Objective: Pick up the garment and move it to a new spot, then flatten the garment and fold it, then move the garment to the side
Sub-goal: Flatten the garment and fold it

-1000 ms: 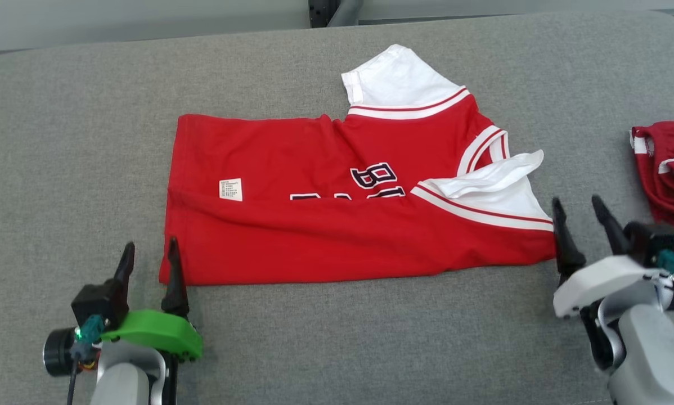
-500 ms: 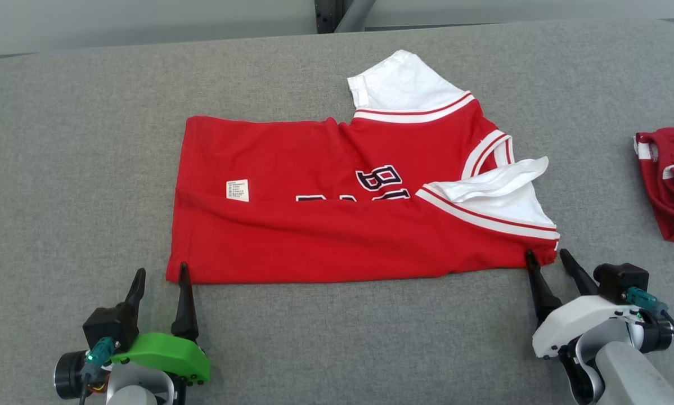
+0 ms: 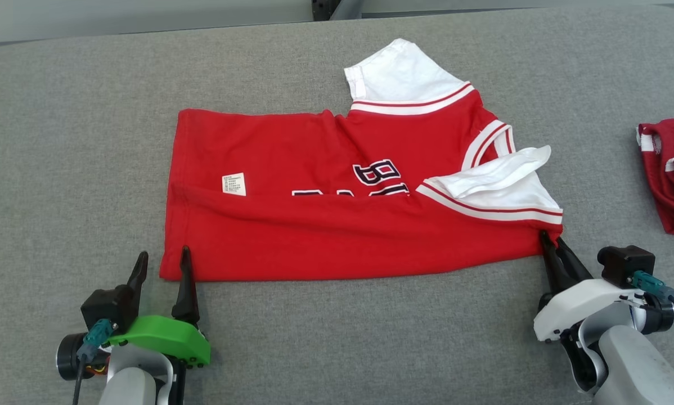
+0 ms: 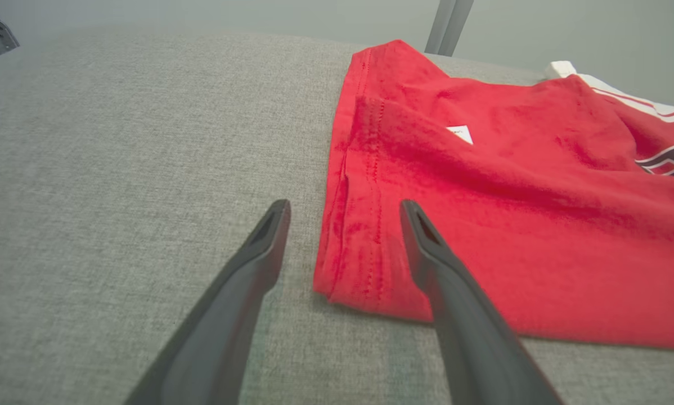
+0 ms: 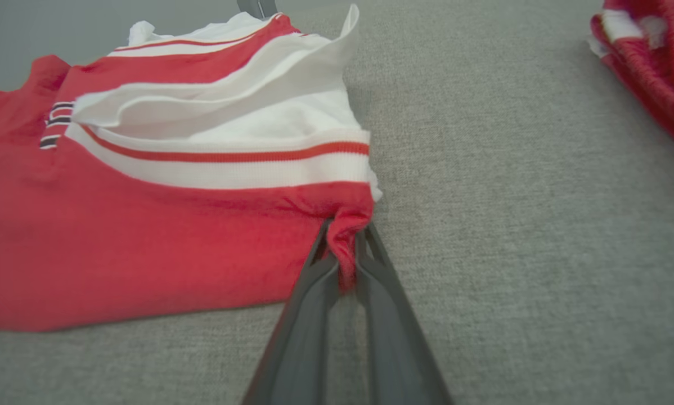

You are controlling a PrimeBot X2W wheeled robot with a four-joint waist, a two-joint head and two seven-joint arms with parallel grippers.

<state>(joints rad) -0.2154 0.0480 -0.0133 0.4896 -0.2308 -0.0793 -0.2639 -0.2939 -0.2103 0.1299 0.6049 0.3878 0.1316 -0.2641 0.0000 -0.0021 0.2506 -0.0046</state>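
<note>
- Grey fabric surface (image 3: 61, 140) spans the whole working area; a pale wall and a dark metal post (image 3: 328, 7) stand beyond its far edge.
- Red shirt (image 3: 314, 242) lies flat at the middle of the surface, hem to the left and neck to the right.
- Its near long edge is folded over the body and partly covers the dark lettering (image 3: 379, 174) on the chest.
- One white sleeve (image 3: 399, 73) points to the far side. The other white sleeve (image 3: 500, 180) lies rumpled at the near right.
- A small white label (image 3: 234, 184) shows on the red cloth towards the left.
- Right gripper (image 3: 551, 242) is at the shirt's near right corner, fingers clamped together with a tuck of red cloth pinched between them.
- Left gripper (image 3: 163, 259) is at the shirt's near left corner with its fingers spread wide and nothing held. One finger is over the grey surface and the other over the hem; contact with the cloth cannot be told.
- A second red and white garment (image 3: 672, 174) lies bunched at the right edge, well apart from the shirt.
</note>
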